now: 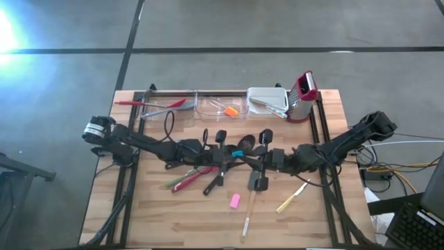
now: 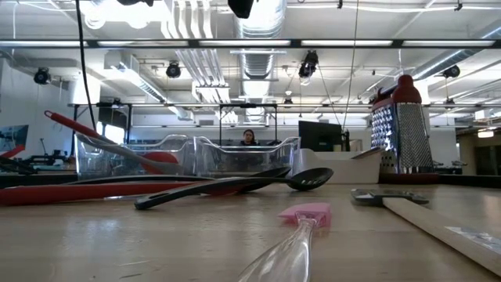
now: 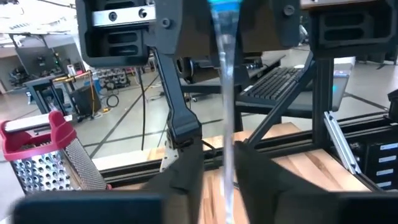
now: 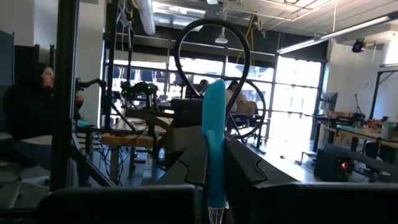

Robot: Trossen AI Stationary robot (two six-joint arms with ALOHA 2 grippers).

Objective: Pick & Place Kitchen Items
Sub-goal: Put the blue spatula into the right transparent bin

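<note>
A blue scraper (image 1: 239,153) with a clear handle stands upright, head up, above the table's middle. My left gripper (image 1: 232,157) (image 3: 221,169) and my right gripper (image 1: 248,157) (image 4: 215,163) come in level from opposite sides, and the right one is shut on it while the left is still closing. Other kitchen items lie flat on the wood: a pink scraper (image 1: 234,201) (image 2: 307,211), black spoons (image 1: 248,144) (image 2: 309,178), red utensils (image 1: 187,180) and light-handled knives (image 1: 288,202). My left gripper has the scraper's clear handle (image 3: 227,155) between its two fingers, coming level from the table's left, fingers across the handle. The scraper stands upright. My right gripper pinches the blue head (image 4: 215,134) between its fingers (image 4: 186,165), level from the table's right. The handle (image 4: 215,214) hangs below.
Along the far edge stand clear tubs (image 1: 222,105), a white tub (image 1: 267,101) holding utensils and the steel box grater (image 1: 303,94) (image 2: 403,125). A red utensil (image 1: 149,103) lies across the far left tub. People sit in the room behind.
</note>
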